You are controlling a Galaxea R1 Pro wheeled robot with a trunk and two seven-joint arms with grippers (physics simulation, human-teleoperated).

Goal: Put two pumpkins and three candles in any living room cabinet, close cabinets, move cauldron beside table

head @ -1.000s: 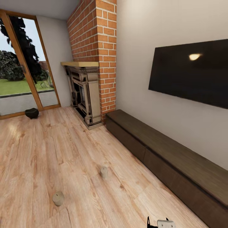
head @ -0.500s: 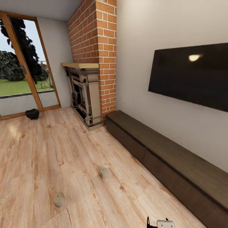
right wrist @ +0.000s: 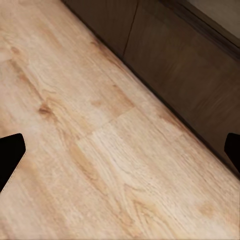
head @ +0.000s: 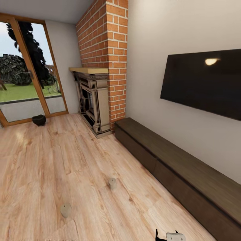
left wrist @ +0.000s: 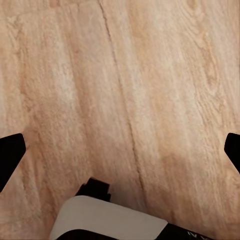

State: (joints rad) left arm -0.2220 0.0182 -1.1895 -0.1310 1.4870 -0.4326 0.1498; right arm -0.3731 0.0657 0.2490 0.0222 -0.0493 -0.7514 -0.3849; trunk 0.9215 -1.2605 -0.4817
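A living room seen from the robot's head camera. A long, low, dark brown cabinet (head: 180, 167) ran along the pale wall, its flat drawer fronts all shut. A black wall screen (head: 204, 83) hung above the cabinet. At the cabinet's far end stood a stone-coloured fireplace (head: 92, 100) under a red brick chimney (head: 108, 40).

Two stubby beige candles stood on the wood floor (head: 50, 160) in front of the cabinet. One candle (head: 112, 183) stood near the cabinet's front, about level with its middle. The other candle (head: 66, 210) stood farther out from the cabinet and closer to the robot. The two were well apart.

The small black cauldron (head: 39, 119) sat on the floor well beyond the cabinet's far end, past the fireplace, just in front of a wood-framed glass door (head: 30, 73) showing grass and trees.

In the left wrist view, the left gripper (left wrist: 120, 152) hung over bare floorboards with its two dark fingertips spread wide apart, holding nothing. In the right wrist view, the right gripper (right wrist: 120, 152) was likewise spread wide and empty, over the floor beside the cabinet's drawer fronts.
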